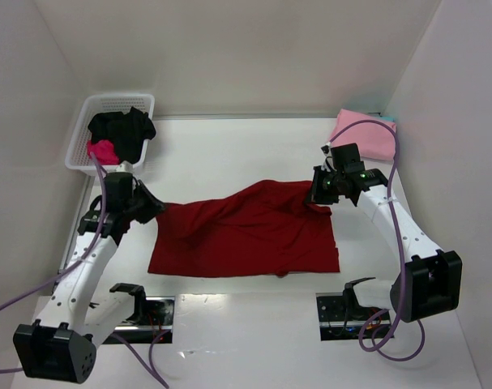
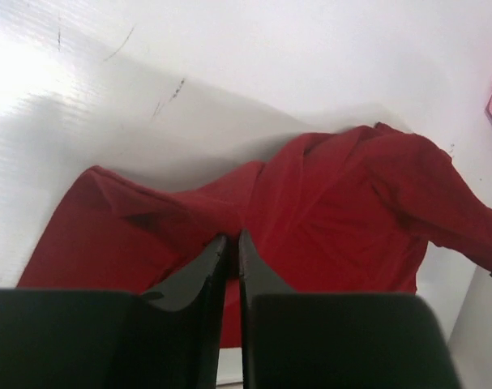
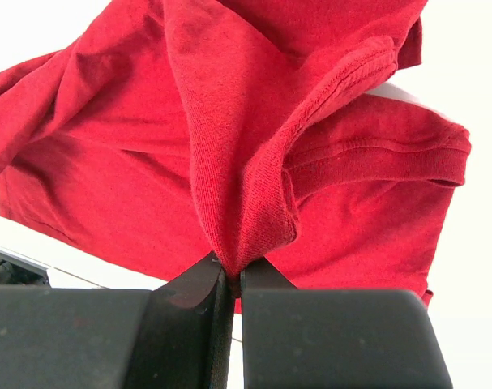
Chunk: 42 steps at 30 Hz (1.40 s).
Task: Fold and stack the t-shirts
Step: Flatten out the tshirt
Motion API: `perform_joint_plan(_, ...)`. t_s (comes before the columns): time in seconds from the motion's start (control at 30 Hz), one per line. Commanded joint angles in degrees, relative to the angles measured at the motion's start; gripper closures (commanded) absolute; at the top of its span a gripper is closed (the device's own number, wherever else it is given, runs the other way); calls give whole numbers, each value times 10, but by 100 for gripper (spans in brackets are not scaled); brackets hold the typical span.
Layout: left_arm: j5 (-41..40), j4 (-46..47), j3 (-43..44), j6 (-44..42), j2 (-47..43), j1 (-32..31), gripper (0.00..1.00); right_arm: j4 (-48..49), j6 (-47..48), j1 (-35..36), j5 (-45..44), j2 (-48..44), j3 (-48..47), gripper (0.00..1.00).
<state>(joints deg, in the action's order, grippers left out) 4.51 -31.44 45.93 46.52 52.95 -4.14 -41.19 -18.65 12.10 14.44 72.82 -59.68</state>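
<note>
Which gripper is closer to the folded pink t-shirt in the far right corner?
Right. The right gripper, pinching the dark red t-shirt, sits just near-left of the pink t-shirt; the left gripper is far off, at that shirt's opposite end.

A robotics lab test cell: a white surface [image 1: 254, 154] boxed in on three sides by plain white panels [image 1: 254, 49], two robot arms [image 1: 87, 271] [image 1: 391, 219] bolted at its near edge trailing purple cables [image 1: 404, 243], and a white plastic basket [image 1: 82, 158] standing just beyond the left tool [image 1: 152, 207].
</note>
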Motion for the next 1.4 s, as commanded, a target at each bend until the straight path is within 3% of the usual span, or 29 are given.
perform_joint_plan(0.0,9,-20,-15,-8,-36,3,97,0,-3,-3,9,-3,-22,94)
perform_joint_plan(0.03,9,-20,-15,-8,-41,3,100,0,-3,-3,9,-3,-22,94)
perform_joint_plan(0.33,91,-18,-32,-29,21,-36,99,0,-3,-3,9,-3,-22,94)
perform_joint_plan(0.5,120,-24,-12,-48,36,-82,82,0,-3,-3,9,-3,-22,94)
perform_joint_plan(0.63,159,-52,-1,-76,37,-102,50,0,-3,-3,9,-3,-22,94)
perform_joint_plan(0.7,175,-58,6,-85,37,-114,41,0,-3,-3,9,-3,-22,94)
perform_joint_plan(0.73,175,-65,6,-85,44,-114,28,0,-3,-3,9,-3,-22,94)
perform_joint_plan(0.87,94,-65,21,-61,49,-120,18,-6,-3,-3,9,-3,-22,94)
perform_joint_plan(1.07,24,-54,40,-41,87,-115,14,-6,-3,-3,3,-3,-22,94)
perform_joint_plan(1.2,23,-59,21,-2,111,-90,10,-6,-3,-3,3,-3,-22,94)
perform_joint_plan(1.37,23,-23,-60,68,37,-73,12,-6,-3,-3,3,-8,-22,94)
